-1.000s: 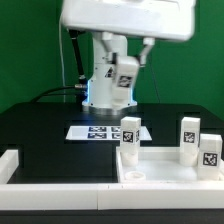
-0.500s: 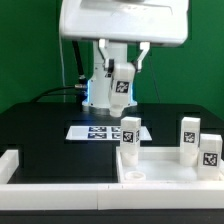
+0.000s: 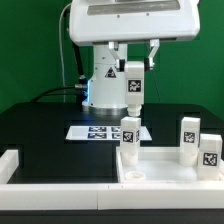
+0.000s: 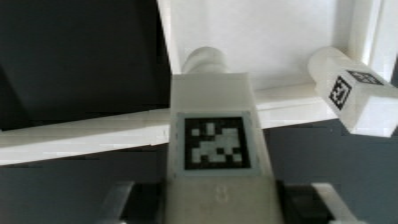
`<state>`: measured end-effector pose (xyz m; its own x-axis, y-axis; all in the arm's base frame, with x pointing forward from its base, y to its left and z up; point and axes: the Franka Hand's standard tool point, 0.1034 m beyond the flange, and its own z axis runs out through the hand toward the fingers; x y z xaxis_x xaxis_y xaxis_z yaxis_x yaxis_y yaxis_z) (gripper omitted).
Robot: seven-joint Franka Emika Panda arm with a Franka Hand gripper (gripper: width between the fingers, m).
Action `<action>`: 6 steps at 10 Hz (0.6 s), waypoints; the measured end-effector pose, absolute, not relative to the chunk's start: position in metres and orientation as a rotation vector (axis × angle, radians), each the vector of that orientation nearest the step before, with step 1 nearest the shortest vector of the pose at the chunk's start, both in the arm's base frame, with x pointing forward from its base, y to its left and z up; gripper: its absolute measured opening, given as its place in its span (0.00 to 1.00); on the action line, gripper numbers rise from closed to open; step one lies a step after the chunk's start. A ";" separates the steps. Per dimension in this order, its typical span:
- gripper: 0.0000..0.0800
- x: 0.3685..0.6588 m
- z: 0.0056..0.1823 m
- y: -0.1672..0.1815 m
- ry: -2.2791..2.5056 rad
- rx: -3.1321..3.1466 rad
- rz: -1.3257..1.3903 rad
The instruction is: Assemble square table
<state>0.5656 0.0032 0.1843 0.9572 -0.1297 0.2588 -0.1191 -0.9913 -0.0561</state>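
Note:
My gripper (image 3: 136,66) hangs from the arm at the top and is shut on a white leg (image 3: 133,87) with a square tag, held upright in the air. The leg hangs above another leg (image 3: 130,133) standing at the far corner of the white square table top (image 3: 160,162). Two more legs (image 3: 189,135) (image 3: 210,152) stand at the top's right side. In the wrist view the held leg (image 4: 217,125) fills the middle between the gripper (image 4: 217,203) fingers (image 4: 134,205). A tagged leg (image 4: 356,88) and the table top (image 4: 89,135) lie below.
The marker board (image 3: 96,131) lies on the black table behind the table top. A long low white rail (image 3: 20,165) runs along the front and the exterior view's left. The robot base (image 3: 105,85) stands at the back.
The gripper has carried the held leg toward the exterior view's right and turned it from tilted to upright, so it now hangs over the standing corner leg.

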 end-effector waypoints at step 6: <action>0.36 0.572 0.173 -0.017 0.193 -3.099 -0.709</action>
